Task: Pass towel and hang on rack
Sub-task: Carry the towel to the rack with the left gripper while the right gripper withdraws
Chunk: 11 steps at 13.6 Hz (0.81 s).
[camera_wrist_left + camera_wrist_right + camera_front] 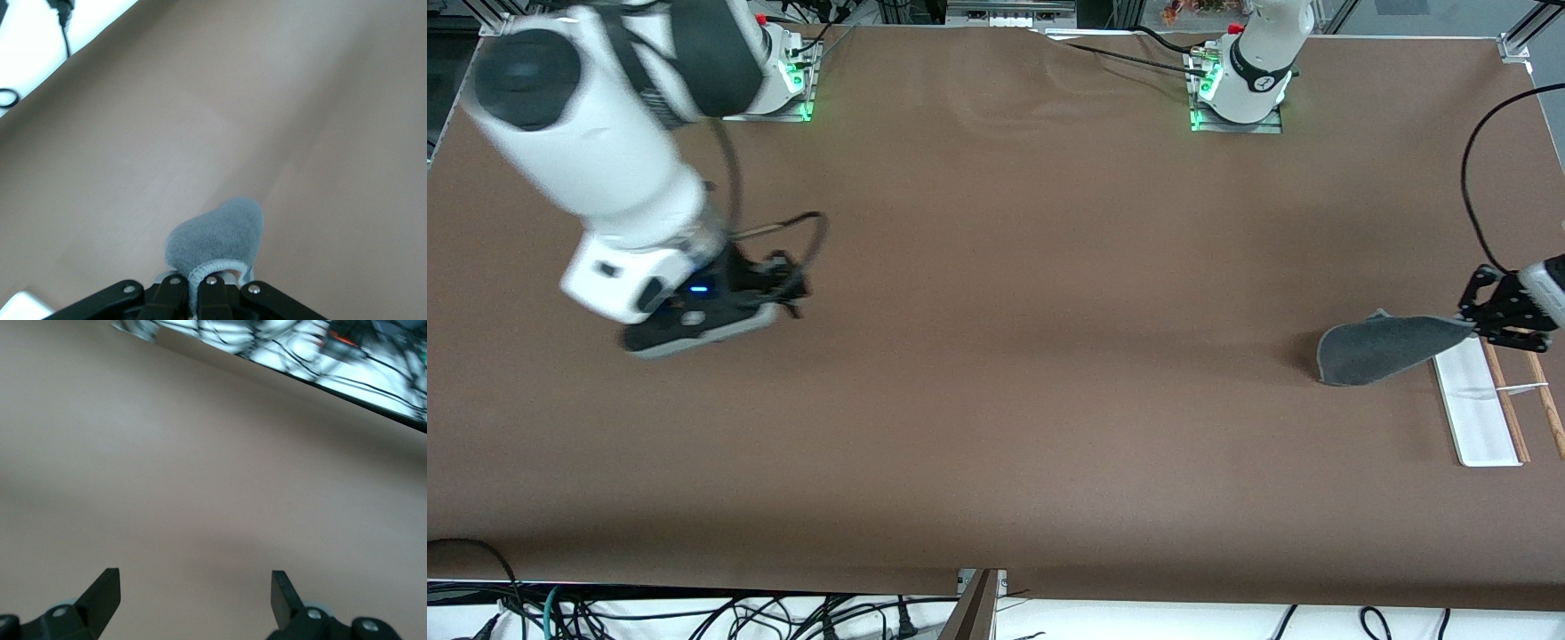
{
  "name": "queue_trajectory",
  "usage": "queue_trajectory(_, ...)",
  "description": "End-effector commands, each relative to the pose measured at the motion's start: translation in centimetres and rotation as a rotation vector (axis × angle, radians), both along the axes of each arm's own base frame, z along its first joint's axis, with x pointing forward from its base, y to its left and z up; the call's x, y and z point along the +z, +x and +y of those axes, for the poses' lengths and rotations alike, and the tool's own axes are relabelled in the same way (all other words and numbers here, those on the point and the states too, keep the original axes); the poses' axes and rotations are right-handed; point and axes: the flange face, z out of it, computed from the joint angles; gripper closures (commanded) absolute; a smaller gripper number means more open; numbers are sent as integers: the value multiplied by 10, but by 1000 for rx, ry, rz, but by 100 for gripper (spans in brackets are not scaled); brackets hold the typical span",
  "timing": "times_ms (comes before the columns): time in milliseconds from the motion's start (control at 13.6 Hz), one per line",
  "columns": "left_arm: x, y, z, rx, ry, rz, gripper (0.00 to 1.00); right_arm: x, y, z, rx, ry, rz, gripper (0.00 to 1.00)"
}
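Left gripper point(1479, 325) is clamped on one corner of the towel point(1376, 348), holding it in the air over the table point(996, 356) at the left arm's end, just beside the rack point(1490, 404). Front view shows the dark grey cloth stretching away from the fingers toward the right arm's end, its broad rounded end hanging low near the table. Left wrist view adds what the front view lacks: the pale stitched edge pinched between the closed fingers point(170, 293), with the grey cloth bulging out ahead of them.

Right gripper point(694, 329) hangs over bare table at the right arm's end, well apart from the towel. Its state cannot be read from the front view; the right wrist view shows its fingers point(103, 593) spread wide with nothing between them.

Rack: white base, two brown rods, thin metal crosspiece.
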Motion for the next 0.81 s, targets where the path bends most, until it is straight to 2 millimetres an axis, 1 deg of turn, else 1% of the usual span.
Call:
queue_trajectory(0, -7, 4, 41, -60, 12, -21, 100, 20, -26, -62, -26, -23, 55, 0)
queue_trajectory(73, -7, 7, 51, -66, 15, -35, 100, 24, -33, -80, -40, -28, 88, 0)
queue_trajectory(147, -8, 9, 60, -70, 12, -37, 100, 24, -37, -90, -21, -47, 125, 0)
queue_trajectory(220, -6, 14, 68, -71, 6, -38, 100, 29, -41, -103, 4, -59, 138, 0)
queue_trajectory(367, 1, 21, 79, -109, 10, -30, 100, 50, -48, -150, -31, -66, 115, 0)
queue_trajectory(440, 5, 22, 84, -119, 14, -22, 100, 56, -55, -172, -59, -68, 113, 0)
queue_trajectory(514, 5, 17, 101, -98, 13, -24, 100, 55, -59, -196, -92, -58, 125, 0)
queue_trajectory(587, -1, 13, 114, -97, 9, -26, 100, 53, -65, -205, -83, -43, 143, 0)
queue_trajectory(734, -13, 16, 137, -136, 17, -58, 100, 51, -84, -208, -71, -34, 157, 0)
